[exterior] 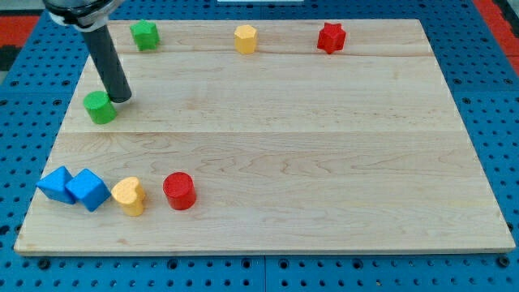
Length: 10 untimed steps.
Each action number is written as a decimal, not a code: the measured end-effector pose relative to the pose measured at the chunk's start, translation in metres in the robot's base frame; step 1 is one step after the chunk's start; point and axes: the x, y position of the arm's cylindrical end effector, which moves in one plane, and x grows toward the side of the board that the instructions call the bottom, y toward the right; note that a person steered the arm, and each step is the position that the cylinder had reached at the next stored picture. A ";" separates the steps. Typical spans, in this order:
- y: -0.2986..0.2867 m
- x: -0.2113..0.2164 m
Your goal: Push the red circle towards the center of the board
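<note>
A wooden tabletop [324, 162] holds coloured blocks. Along the view's bottom left sit two touching blue blocks [55, 184] [88, 189], a yellow heart [130, 195], then the red circle [179, 191], apart from the heart. Farther up at the left, the rod's tip [121, 97] touches a green block [100, 107]. No hand shows; the arm ends in a rod. Along the top: green block [145, 35], yellow block [245, 38], red star [331, 37].

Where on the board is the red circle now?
The red circle sits near the view's bottom left, just right of the yellow heart, far from my tip.
</note>
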 end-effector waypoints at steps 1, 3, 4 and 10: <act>0.064 -0.002; 0.108 0.014; 0.108 0.016; 0.088 0.196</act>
